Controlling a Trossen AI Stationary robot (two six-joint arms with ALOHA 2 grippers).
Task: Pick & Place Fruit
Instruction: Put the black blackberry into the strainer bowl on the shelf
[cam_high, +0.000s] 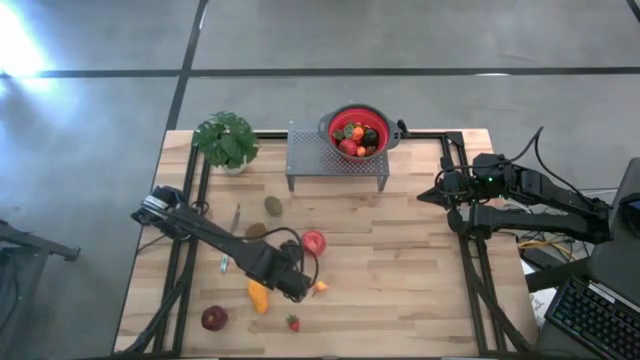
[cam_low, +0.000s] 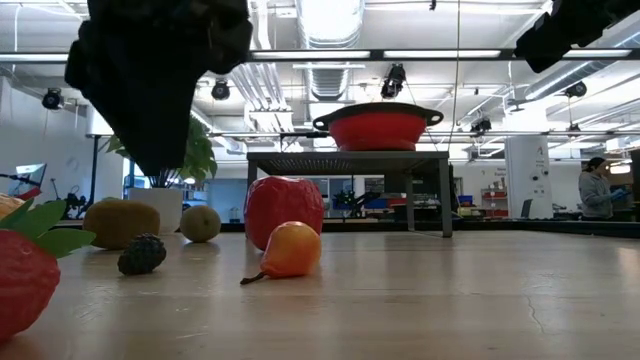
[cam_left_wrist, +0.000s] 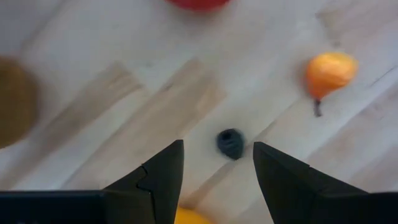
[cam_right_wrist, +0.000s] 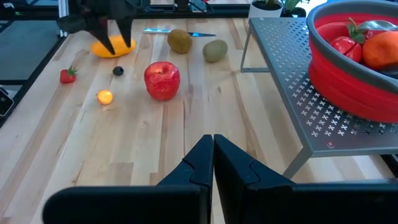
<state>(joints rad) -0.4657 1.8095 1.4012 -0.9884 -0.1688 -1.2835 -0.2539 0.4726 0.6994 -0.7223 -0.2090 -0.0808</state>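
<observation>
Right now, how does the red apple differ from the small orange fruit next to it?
The red apple is clearly larger than the small orange fruit. The apple is red all over; the orange fruit is yellow-orange with a thin dark stem. The apple lies farther from the left pincer, which hovers open over a small dark berry. Both fruits rest loose on the table, ungripped.

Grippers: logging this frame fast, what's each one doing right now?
Left gripper: open, empty, over a small dark berry.
Right gripper: shut, empty, waiting by the metal stand.
</observation>
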